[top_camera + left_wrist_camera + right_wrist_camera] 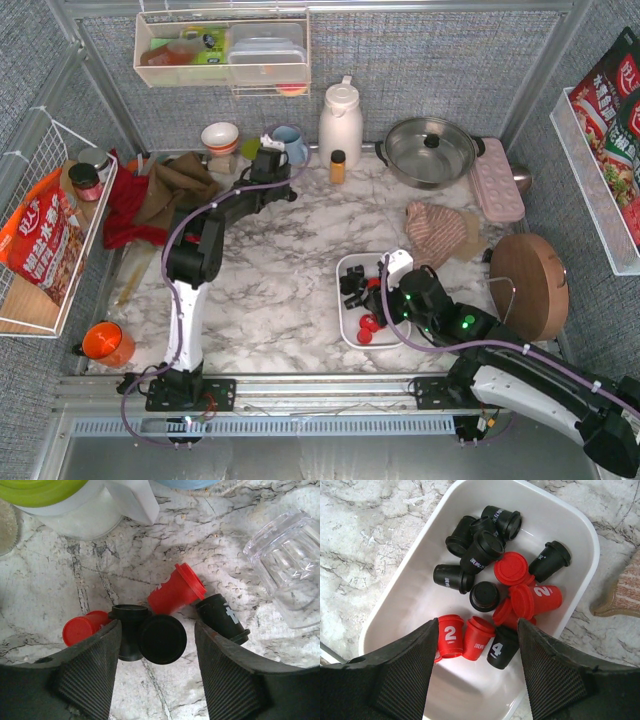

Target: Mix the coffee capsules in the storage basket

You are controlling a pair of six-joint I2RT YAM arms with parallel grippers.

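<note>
**A:** Right claw (477,630)?

**B:** Jaws apart and holding nothing. It hangs over the basket (405,605), which sits by the table's near edge, right of the middle. The coffee capsules (511,568) lie inside, mostly black at one end and red at the other.

**A:** And the left claw (157,630)?

**B:** Open too, at the far edge. It straddles two black pods of a loose cluster (175,592) on the bare table (225,520), with a clear glass (290,565) beside.

**A:** How will they handle?

**B:** Light, stiff, smooth plastic, I'd judge. They're round, so apt to roll or squirt free. Pinch across the body under the lid's lip, or rake through the heap.

**A:** Anything unclear?

**B:** The pads cover some pods, so there's no full count. Whether the left pad touches one, I can't tell.
</note>
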